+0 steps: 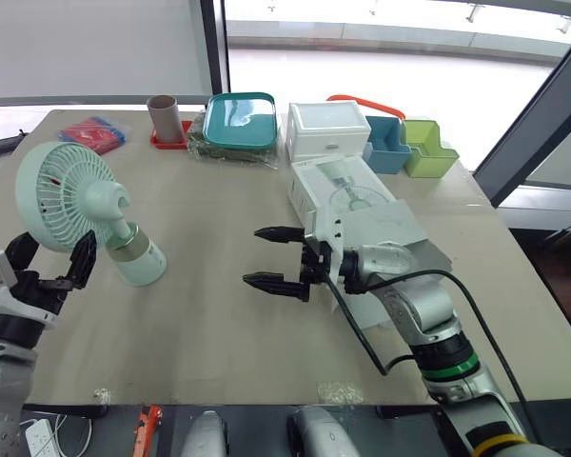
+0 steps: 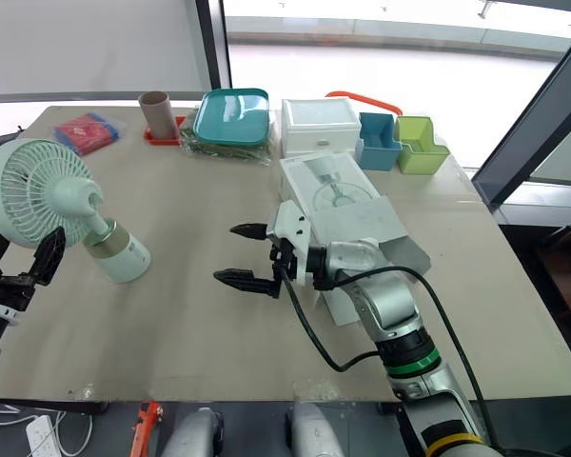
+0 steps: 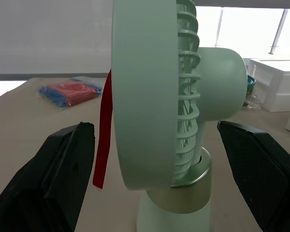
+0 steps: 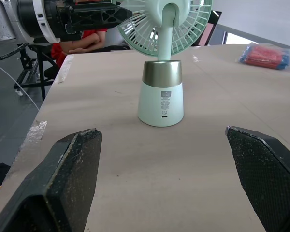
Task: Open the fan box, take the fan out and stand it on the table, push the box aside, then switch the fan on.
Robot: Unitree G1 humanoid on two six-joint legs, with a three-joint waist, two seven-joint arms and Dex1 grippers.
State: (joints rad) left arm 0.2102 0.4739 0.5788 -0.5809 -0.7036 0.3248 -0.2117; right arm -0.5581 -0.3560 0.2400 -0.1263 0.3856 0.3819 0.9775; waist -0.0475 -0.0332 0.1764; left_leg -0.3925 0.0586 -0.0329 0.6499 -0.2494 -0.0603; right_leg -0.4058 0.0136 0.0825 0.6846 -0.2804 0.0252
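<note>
black left gripper point(image 1: 52, 257): near left, fingers wide apart, fan's head between them
right gripper point(image 1: 252, 255): fingers apart, empty, aimed left at fan
fan point(image 1: 76, 205): pale green, upright on table point(image 1: 219, 333), left
box point(image 1: 347, 195): open, right, beyond right gripper
step: likely switching on
next: one fingertip onto base button point(image 4: 163, 103), gently, fan may tip

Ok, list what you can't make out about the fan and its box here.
- Fan: whether it is spinning cannot be told. The blades sit behind the grille in the eye views and are edge-on in the left wrist view.
- Markings on the fan's base: too small to read in the right wrist view.
- Box: its near end is hidden behind the right gripper and its arm in the eye views.
</note>
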